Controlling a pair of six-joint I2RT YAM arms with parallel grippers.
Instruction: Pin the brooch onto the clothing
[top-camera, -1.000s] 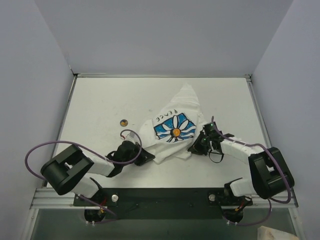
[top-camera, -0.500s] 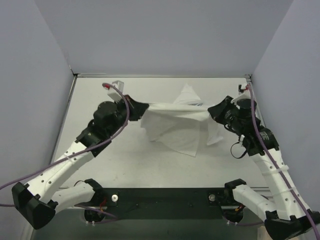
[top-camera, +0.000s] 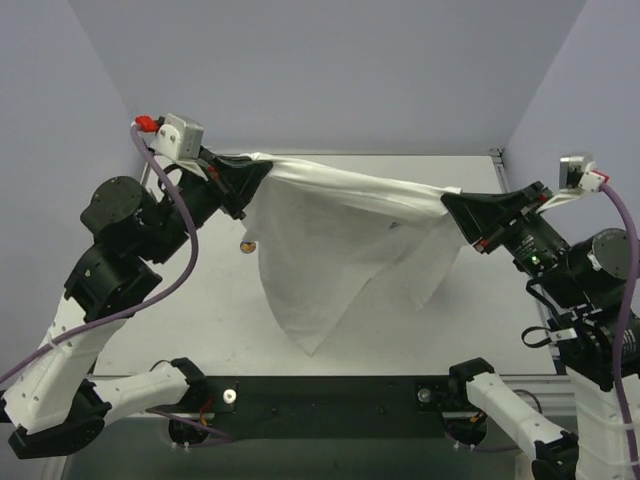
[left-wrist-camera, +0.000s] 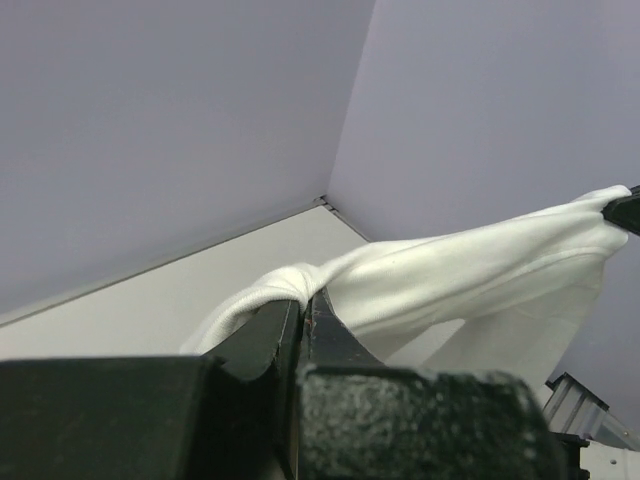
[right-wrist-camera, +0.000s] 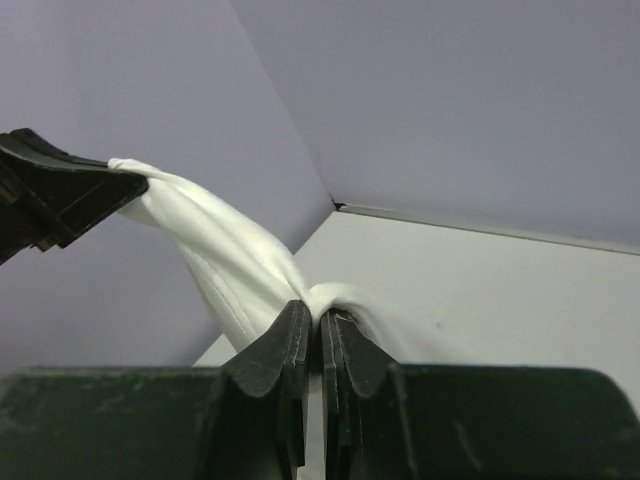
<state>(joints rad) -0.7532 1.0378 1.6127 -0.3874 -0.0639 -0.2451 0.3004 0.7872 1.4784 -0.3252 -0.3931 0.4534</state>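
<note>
The white T-shirt (top-camera: 330, 250) hangs stretched between both grippers high above the table, its flower print hidden. My left gripper (top-camera: 248, 175) is shut on the shirt's left edge; the pinched cloth shows in the left wrist view (left-wrist-camera: 420, 270). My right gripper (top-camera: 462, 212) is shut on the shirt's right edge, and the cloth shows in the right wrist view (right-wrist-camera: 230, 260). The brooch (top-camera: 246, 244), a tiny brownish disc, lies on the table just left of the hanging cloth, partly behind its edge.
The white table (top-camera: 190, 290) is walled by lilac panels at back and sides. A black rail (top-camera: 330, 395) with the arm bases runs along the near edge. The left arm's purple cable (top-camera: 160, 290) loops over the left side.
Both arms have lifted higher and spread wider apart. The shirt has risen off the table and now hangs stretched between the grippers. The brooch shows again on the table.
</note>
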